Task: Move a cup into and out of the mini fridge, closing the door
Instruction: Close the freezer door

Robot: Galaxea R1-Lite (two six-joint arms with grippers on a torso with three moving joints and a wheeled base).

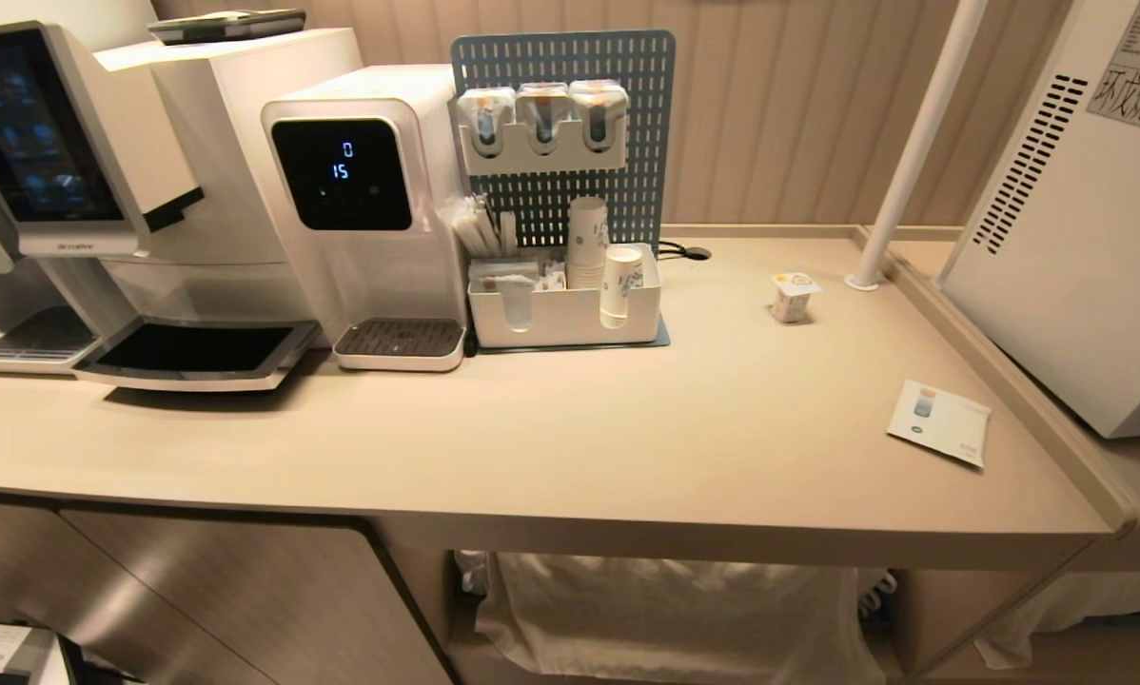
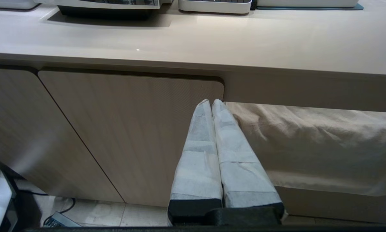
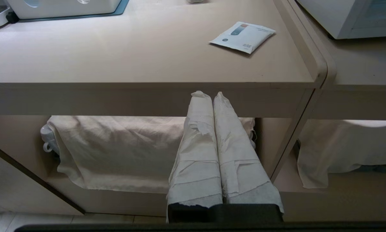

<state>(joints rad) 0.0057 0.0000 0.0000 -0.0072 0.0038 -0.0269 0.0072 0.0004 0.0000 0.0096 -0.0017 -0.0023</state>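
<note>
The cup [image 1: 794, 296], a tiny white tub with an orange-marked lid, stands upright on the beige counter [image 1: 570, 438] toward the back right. The mini fridge [image 1: 1074, 247] shows its white vented side beyond the counter's right rim. A corner of the mini fridge [image 3: 334, 19] with a strip of its pale door [image 3: 376, 16] shows in the right wrist view. Neither arm is in the head view. My left gripper [image 2: 211, 102] is shut and empty, low before a cabinet door. My right gripper [image 3: 209, 95] is shut and empty, below the counter's front edge.
Three drinks machines [image 1: 361, 200] fill the counter's left. A pegboard organiser [image 1: 565, 304] with paper cups [image 1: 620, 285] stands mid-back. A flat white sachet [image 1: 939, 421] lies near the right rim, and a white pole [image 1: 913, 143] rises behind the cup. Cloth [image 3: 115, 151] hangs under the counter.
</note>
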